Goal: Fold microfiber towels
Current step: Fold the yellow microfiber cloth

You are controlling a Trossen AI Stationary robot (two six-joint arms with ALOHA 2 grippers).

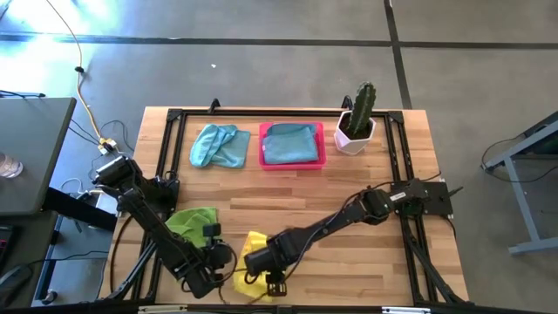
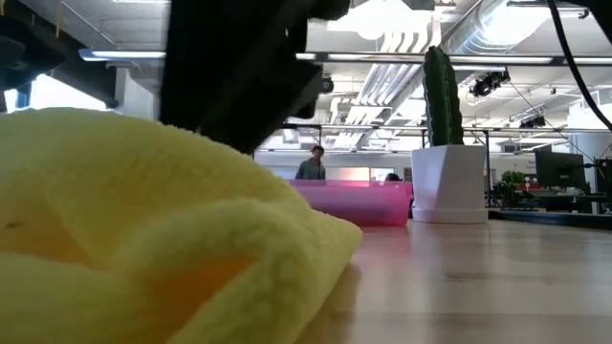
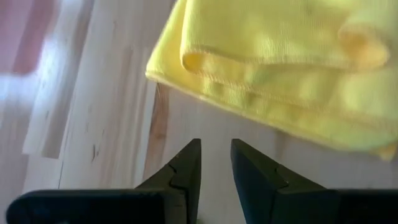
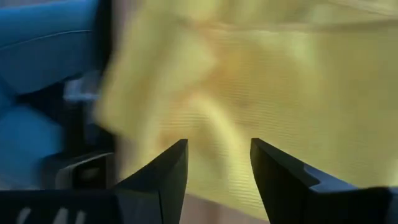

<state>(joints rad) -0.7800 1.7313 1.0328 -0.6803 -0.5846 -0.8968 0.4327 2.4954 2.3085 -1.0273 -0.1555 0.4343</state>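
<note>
We see a wooden table on a grey floor, with an office room behind. On it we count one loose blue towel, one green towel, one yellow towel, a pink tray holding one blue towel, and one cactus pot. At the near edge both the left gripper and the right gripper are released with a gap between the fingers, holding nothing, just beside the crumpled yellow towel.

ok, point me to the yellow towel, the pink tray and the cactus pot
yellow towel [image 1: 255,241]: high view, the bare fold above the right arm.
pink tray [image 1: 321,131]: high view, its right rim.
cactus pot [image 1: 353,141]: high view, the white pot's front wall.
</note>
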